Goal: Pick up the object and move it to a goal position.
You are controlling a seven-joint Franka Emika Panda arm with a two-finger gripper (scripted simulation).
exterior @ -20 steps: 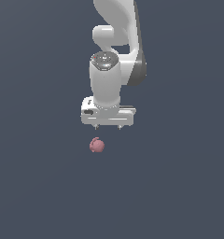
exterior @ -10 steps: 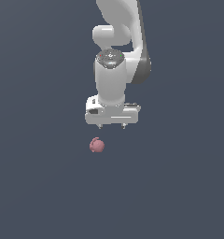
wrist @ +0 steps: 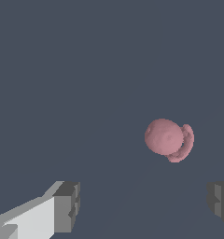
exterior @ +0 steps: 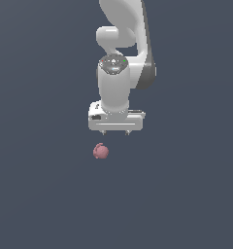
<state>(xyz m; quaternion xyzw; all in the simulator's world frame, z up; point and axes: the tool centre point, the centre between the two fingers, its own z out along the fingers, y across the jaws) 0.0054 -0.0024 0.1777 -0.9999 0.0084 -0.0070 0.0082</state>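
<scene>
The object (exterior: 100, 151) is a small dusty-pink roundish lump with a little nub, lying on the dark grey surface. My white gripper (exterior: 115, 133) hangs on the arm just beyond it, slightly toward the exterior view's right, apart from it. Only the two short fingertips show under the hand there. In the wrist view the object (wrist: 167, 137) lies ahead of the gap between my fingers (wrist: 66, 207), nearer the other finger (wrist: 220, 201). The jaws stand wide apart and hold nothing.
The flat dark grey surface (exterior: 41, 194) fills both views. The white arm (exterior: 123, 29) rises above the gripper toward the top of the exterior view. Nothing else shows.
The arm and gripper have shifted a little toward the exterior view's right, and the hand has turned more square-on. The object has not moved.
</scene>
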